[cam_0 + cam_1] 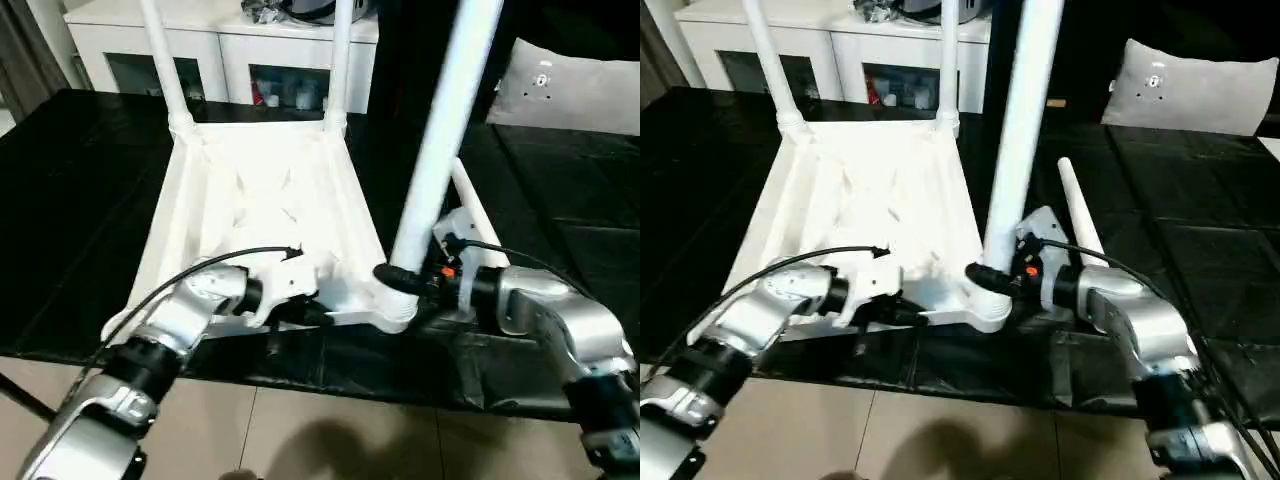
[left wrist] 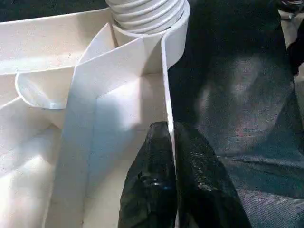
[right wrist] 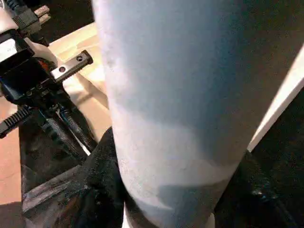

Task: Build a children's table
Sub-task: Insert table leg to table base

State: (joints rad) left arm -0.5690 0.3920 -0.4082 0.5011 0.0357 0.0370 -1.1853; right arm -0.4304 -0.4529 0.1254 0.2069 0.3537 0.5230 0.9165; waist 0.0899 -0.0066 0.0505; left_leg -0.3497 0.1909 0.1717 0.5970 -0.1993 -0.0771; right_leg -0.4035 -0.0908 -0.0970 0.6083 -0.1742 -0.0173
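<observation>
Left eye view, item: tabletop (image 1: 270, 215) lying underside up on the black work table (image 1: 80, 200), two far legs (image 1: 165, 60) seated; third leg (image 1: 445, 130) standing in the near right socket (image 1: 390, 305). Right gripper (image 1: 400, 280) is pinching that leg's base; left gripper (image 2: 172, 156) is nipping the near rim. Advisable: keeping the leg upright while twisting, with the fourth leg (image 1: 1080, 215) lying just right.

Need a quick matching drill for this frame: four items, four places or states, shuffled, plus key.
Items:
1. left hand
2. right hand
3. loose leg
4. two far legs

States:
A. lying on the black table, beside the tabletop
B. standing upright in the far corner sockets
C. pinching the tabletop's near edge wall
D. gripping the upright leg at the near right corner

Pairs: 1-C, 2-D, 3-A, 4-B
</observation>
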